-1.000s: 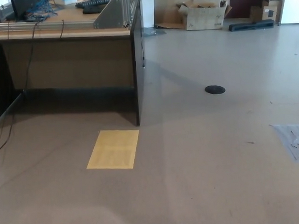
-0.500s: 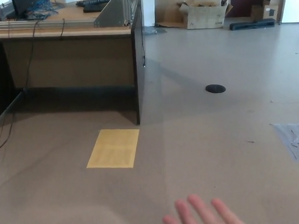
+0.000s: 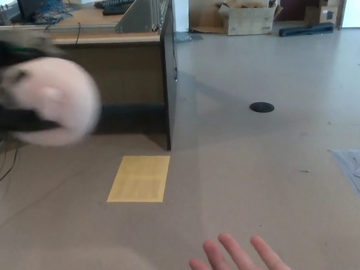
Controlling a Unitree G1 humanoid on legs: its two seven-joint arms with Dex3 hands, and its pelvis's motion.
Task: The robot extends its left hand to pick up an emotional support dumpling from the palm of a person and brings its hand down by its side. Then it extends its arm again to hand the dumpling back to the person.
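Note:
The emotional support dumpling (image 3: 53,101) is a round, pale pink plush, blurred with motion at the left of the head view. My left hand (image 3: 9,118) is shut on it, its black fingers wrapped around the plush from the left. A person's open palm (image 3: 242,261) shows at the bottom edge, fingers spread and pointing up, well right of and below the dumpling. My right hand does not show.
A wooden desk (image 3: 104,39) with cables and a keyboard stands at the back left. A yellow floor patch (image 3: 139,179) lies in front of it. A black floor disc (image 3: 262,107), cardboard boxes (image 3: 246,18) and grey tape (image 3: 358,169) lie further off.
My left hand has swung up into view from the left with the dumpling in it. The person's palm has stayed at the bottom edge.

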